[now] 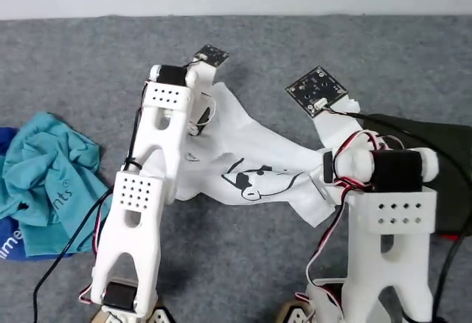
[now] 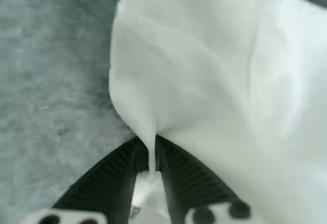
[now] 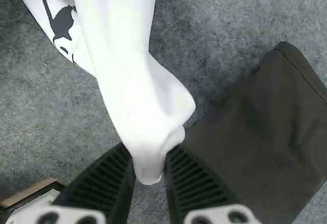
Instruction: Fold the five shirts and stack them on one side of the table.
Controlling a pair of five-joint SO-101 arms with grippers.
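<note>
A white shirt (image 1: 258, 164) with a black print lies loose between both arms, partly on the grey table (image 1: 88, 65). My left gripper (image 2: 148, 160) is shut on a pinched fold of the white shirt (image 2: 204, 81) at its far left corner. My right gripper (image 3: 149, 170) is shut on a bunched end of the same shirt (image 3: 133, 81) near a dark folded shirt (image 3: 255, 142). That dark shirt (image 1: 435, 142) lies flat at the right edge. A teal shirt (image 1: 48, 179) lies crumpled at the left, over a blue one (image 1: 15, 245).
The table's far edge is bare grey felt. The arm bases (image 1: 369, 279) stand at the near edge, with cables (image 1: 66, 253) trailing beside the left one.
</note>
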